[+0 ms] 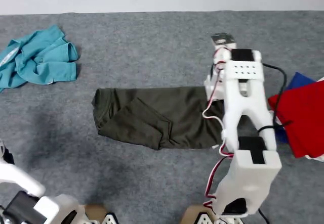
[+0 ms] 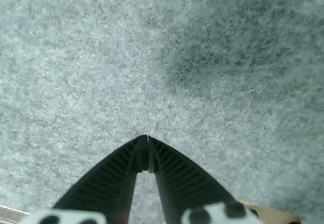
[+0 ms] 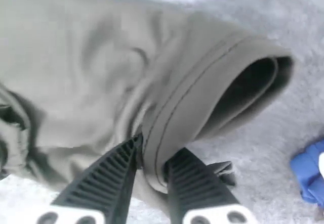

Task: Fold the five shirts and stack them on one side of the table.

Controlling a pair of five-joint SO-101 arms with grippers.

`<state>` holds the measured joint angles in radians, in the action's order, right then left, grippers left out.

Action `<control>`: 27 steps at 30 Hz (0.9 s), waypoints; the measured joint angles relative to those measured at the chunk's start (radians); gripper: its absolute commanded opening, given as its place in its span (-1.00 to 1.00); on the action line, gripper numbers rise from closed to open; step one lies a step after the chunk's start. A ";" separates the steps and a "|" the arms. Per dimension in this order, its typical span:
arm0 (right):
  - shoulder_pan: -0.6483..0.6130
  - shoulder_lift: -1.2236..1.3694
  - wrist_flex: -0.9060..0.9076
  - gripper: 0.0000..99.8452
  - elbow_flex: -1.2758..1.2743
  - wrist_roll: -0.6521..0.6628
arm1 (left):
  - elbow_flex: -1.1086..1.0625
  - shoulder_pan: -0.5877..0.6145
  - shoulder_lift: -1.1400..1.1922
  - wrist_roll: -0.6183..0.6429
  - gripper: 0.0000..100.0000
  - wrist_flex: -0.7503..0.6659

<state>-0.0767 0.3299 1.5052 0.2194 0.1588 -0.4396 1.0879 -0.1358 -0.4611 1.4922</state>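
Right end effector (image 3: 154, 158): clamped on olive shirt (image 1: 152, 115) hem, tabletop (image 1: 167, 42) centre. Left end effector (image 2: 148, 142): closed, empty. Teal shirt (image 1: 38, 57): 10 o'clock. Red shirt (image 1: 301, 115): 3 o'clock.

The olive shirt (image 1: 152, 115) lies half-folded centrally, teal shirt (image 1: 38, 57) crumpled left, red shirt (image 1: 301, 115) over blue shirt (image 1: 298, 80) right.

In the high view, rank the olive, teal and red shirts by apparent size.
1. The olive shirt, clearly largest.
2. The teal shirt and red shirt look alike; both run off frame, so unranked.
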 measured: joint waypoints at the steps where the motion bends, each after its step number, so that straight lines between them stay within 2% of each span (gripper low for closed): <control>1: -0.018 -0.002 0.000 -0.98 0.000 0.000 | 0.000 0.000 0.000 0.000 -0.99 0.000; 10: -0.238 -0.002 -0.002 -0.98 0.002 0.000 | 0.000 0.000 0.000 0.000 -0.99 0.000; 17: -0.396 -0.002 -0.021 -0.98 0.110 0.000 | 0.000 0.000 0.000 0.000 -0.99 0.000; 27: -0.551 0.241 -0.021 -0.98 0.365 0.000 | 0.000 0.000 0.000 0.000 -0.99 0.000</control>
<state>-0.6276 0.5708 1.4837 0.5846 0.1588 -0.4396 1.0879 -0.1358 -0.4611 1.4922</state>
